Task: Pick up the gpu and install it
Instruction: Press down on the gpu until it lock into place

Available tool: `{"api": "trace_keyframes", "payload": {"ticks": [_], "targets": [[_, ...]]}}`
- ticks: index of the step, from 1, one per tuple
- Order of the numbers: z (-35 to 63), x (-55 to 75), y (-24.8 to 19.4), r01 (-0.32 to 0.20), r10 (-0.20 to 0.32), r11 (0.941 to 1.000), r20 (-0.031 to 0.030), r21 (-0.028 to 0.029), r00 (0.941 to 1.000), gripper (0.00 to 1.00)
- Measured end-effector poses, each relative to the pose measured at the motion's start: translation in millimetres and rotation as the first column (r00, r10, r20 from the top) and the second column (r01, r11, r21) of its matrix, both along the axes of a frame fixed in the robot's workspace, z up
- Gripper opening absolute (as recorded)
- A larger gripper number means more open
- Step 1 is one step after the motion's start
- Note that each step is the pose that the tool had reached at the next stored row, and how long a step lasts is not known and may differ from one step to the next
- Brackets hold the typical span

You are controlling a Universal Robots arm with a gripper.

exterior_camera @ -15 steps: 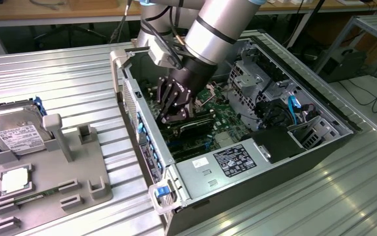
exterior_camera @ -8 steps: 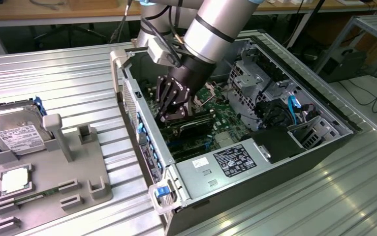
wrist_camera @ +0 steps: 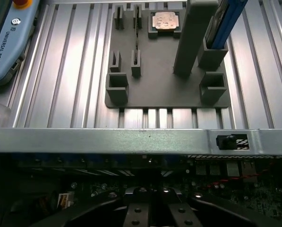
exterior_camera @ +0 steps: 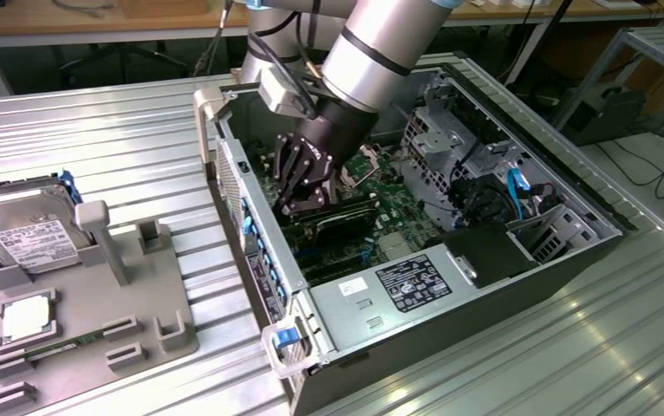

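I see end effector (exterior_camera: 301,205) down inside open PC case (exterior_camera: 563,186), fingers together, tips on gpu (exterior_camera: 335,218). Gpu stands upright on motherboard (exterior_camera: 407,217), near case wall facing grey holder tray (exterior_camera: 147,325). Hard drive (exterior_camera: 22,234) and square chip (exterior_camera: 27,316) sit in tray on worktop (exterior_camera: 113,139).

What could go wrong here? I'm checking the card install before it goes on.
1. The tool is shut and down inside the open computer case, on the gpu; if the card sits tilted over the motherboard, pressing could strain it.
2. The tool's linkage sits close to the case's side wall, so a sideways move might scrape it.
3. Blue cables lie nearby and could snag.
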State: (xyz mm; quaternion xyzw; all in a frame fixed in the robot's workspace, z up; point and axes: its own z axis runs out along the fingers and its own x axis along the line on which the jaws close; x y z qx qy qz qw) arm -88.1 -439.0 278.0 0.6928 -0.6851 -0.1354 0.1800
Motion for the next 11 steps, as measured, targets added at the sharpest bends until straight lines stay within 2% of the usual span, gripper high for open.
{"api": "trace_keyframes", "payload": {"ticks": [2, 6, 11], "targets": [[-1.0, -0.1, 1.0, 0.0, 0.0, 1.0, 0.0001, -0.0009, 1.0, 0.11], [-2.5, 0.0, 5.0, 0.0, 0.0, 1.0, 0.0, -0.0076, 1.0, 0.11], [-10.8, 5.5, 5.9, 0.001, -0.001, 1.0, 0.0005, -0.0062, 1.0, 0.11]]}}
